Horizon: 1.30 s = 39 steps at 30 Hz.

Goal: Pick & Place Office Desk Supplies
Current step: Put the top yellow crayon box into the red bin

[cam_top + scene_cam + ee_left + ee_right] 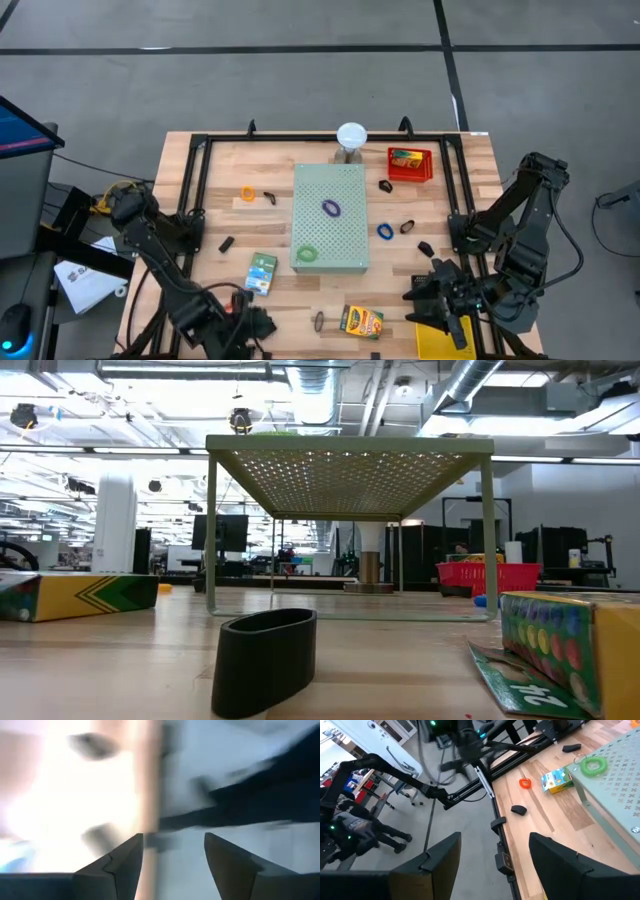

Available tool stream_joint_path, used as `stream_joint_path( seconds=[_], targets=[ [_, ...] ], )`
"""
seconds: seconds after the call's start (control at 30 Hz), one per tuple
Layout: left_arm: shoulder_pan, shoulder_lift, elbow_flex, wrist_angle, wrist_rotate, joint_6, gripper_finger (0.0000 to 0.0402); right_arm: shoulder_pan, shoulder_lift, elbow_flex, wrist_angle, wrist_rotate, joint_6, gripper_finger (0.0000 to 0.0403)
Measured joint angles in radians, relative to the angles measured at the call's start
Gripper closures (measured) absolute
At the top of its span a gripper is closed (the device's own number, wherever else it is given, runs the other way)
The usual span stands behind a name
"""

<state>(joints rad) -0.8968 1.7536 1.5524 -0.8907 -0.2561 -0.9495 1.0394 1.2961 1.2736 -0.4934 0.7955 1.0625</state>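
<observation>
2 band loops (331, 208) on perforated board (345, 190), boxes (262, 272) in front

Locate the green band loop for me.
In the high view, the green band loop lies on the pale-green perforated board, at its front left corner, with the purple loop farther back and the teal box on the table to its left.
</observation>
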Motion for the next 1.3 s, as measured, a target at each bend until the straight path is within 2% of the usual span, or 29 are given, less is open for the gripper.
stream_joint_path(
  seconds=[0.13,0.33,0.47,0.57,0.63,0.97,1.3],
  targets=[
    [-0.010,0.029,0.019,-0.184,-0.113,-0.004,0.0197,-0.001,0.000,0.000,-0.001,0.002,0.013,0.0172],
    [-0.055,0.172,0.018,-0.296,-0.136,-0.021,0.0197,-0.001,0.000,0.000,-0.009,0.007,0.033,0.0172],
    [-0.077,0.262,0.017,-0.407,-0.185,-0.173,0.0190,-0.001,0.000,0.000,-0.061,0.014,0.082,0.0172],
    [-0.080,0.300,0.017,-0.531,-0.260,-0.306,0.0181,-0.001,0.000,0.000,-0.089,0.014,0.113,0.0172],
    [-0.080,0.326,0.017,-0.570,-0.309,-0.341,0.0177,-0.001,0.000,0.000,-0.089,0.014,0.116,0.0172],
    [-0.080,0.415,0.017,-0.579,-0.387,-0.310,0.0171,0.000,0.000,0.000,-0.108,0.010,0.148,0.0172],
    [-0.092,0.393,-0.005,-0.518,-0.363,-0.293,0.0171,0.014,0.000,0.000,-0.106,-0.006,0.138,0.0172]
  ],
)
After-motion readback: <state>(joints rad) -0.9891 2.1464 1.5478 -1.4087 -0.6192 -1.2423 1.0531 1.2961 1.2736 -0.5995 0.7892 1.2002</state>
